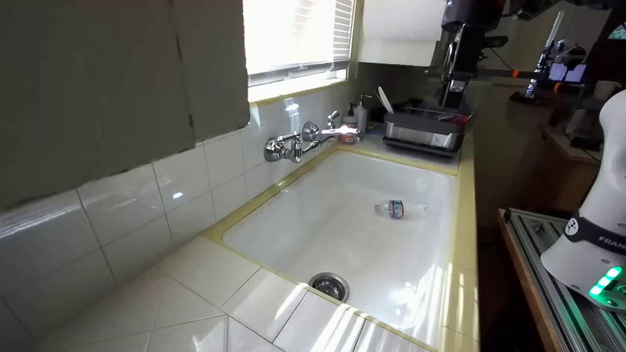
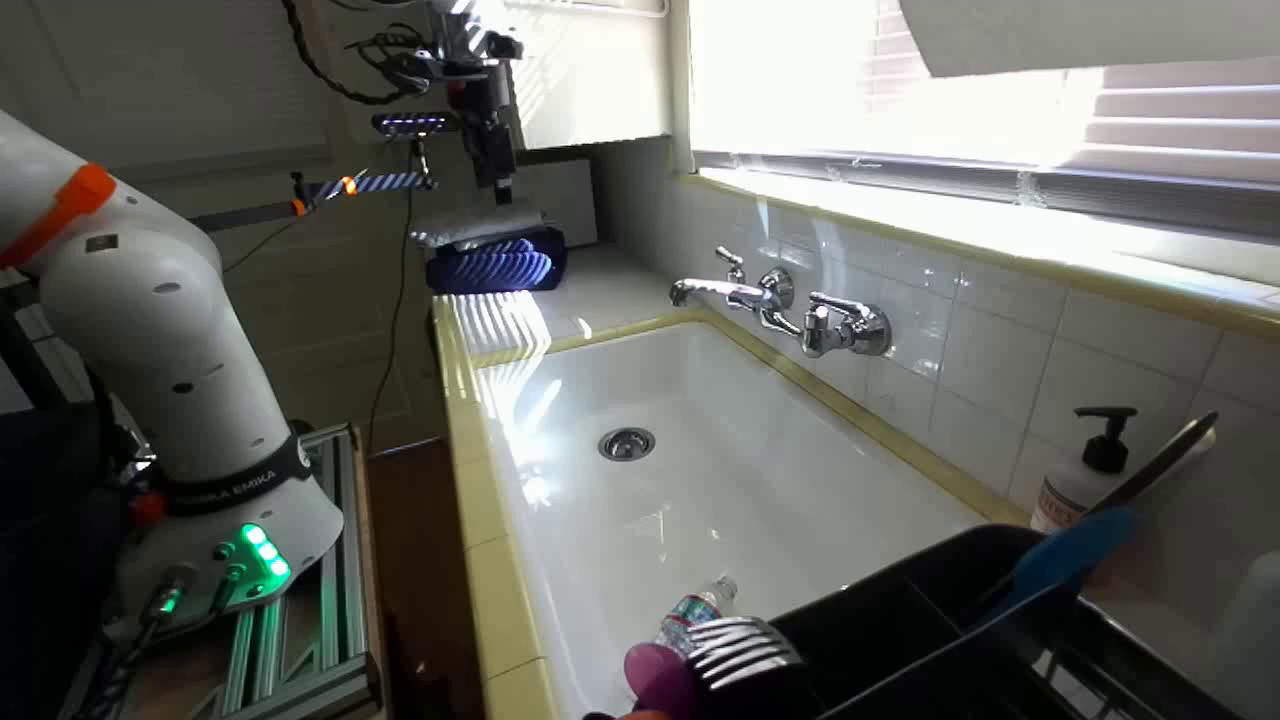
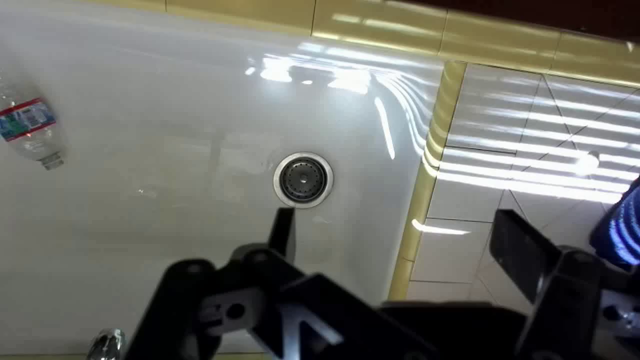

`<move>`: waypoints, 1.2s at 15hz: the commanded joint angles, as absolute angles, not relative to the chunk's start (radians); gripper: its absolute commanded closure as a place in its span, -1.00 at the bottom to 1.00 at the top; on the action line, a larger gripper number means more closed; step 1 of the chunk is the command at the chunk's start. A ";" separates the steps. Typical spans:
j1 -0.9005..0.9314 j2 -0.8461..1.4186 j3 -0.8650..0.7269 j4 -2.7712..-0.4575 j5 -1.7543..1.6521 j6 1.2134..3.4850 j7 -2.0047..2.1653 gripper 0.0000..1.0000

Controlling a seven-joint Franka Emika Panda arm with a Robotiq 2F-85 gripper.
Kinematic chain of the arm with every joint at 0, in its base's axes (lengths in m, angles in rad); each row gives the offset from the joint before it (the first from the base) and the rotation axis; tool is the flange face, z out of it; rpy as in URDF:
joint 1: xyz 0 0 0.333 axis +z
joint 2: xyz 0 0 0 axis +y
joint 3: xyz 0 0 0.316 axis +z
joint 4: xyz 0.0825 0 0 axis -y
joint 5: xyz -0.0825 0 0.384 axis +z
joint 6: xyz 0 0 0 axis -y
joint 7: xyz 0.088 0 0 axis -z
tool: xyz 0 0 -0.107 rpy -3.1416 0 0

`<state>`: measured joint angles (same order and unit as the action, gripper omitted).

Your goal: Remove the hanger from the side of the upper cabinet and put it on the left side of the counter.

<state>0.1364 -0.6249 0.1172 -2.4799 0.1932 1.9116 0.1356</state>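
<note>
my black two-fingered gripper (image 3: pixel 395 221) wide, empty; loose pinch could drop thin whitish wire hanger past edge of white-tiled counter (image 3: pixel 462 200)

Arm (image 2: pixel 200 340): white, rounded, with grey oval caps (image 2: pixel 182 386) and an orange band (image 2: pixel 60 215). Base collar (image 2: pixel 235 489): black, lettered "EMIKA" in white. Base lights (image 2: pixel 266 551): three, green. Upper cable (image 2: pixel 350 97): black, possibly braided; too dim to confirm. Gripper (image 3: pixel 395 217): black, angular, with grey, round-holed plates (image 3: pixel 251 303).
</note>
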 commanded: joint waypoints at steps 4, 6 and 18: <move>0.130 -0.625 0.122 -2.478 0.196 1.908 0.132 -1.00; 0.130 -0.625 0.122 -2.478 0.196 1.908 0.132 -1.00; 0.118 -0.453 0.183 -2.258 0.399 2.110 0.485 -1.00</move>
<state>0.1187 -0.5012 0.1722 -2.3224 0.3319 2.0302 0.4588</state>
